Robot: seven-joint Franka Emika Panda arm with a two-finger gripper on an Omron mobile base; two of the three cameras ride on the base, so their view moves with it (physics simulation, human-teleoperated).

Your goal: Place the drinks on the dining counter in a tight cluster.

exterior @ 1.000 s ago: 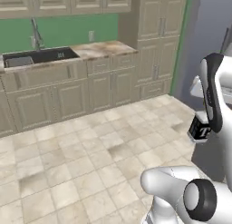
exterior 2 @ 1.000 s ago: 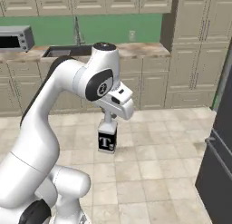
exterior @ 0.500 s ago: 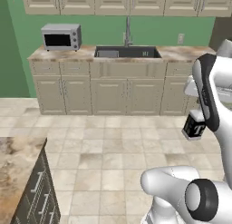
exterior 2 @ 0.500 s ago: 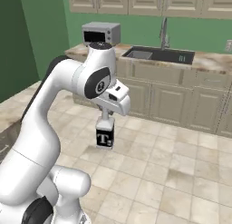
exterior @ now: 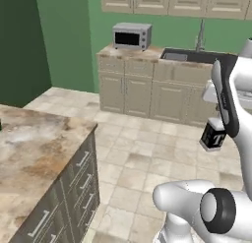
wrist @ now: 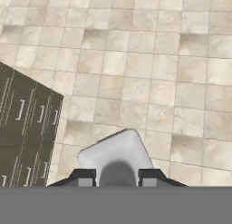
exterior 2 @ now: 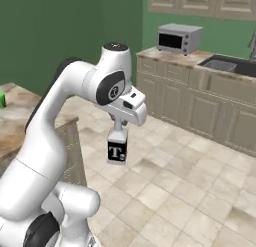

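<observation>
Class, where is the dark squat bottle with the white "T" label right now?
The dark squat bottle hangs in the gripper above the tiled floor, right of the marbled stone counter.

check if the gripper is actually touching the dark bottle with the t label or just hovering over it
Touching. In the right base view the gripper is shut on the neck of the dark bottle, which hangs in mid-air over the floor with nothing else supporting it.

Walls [exterior: 64, 35]: green.
Floor [exterior: 142, 163]: beige tiles.
Cabinets [exterior: 142, 92]: cream, with a microwave [exterior: 131, 36] and a sink [exterior: 194, 56] on top.
</observation>
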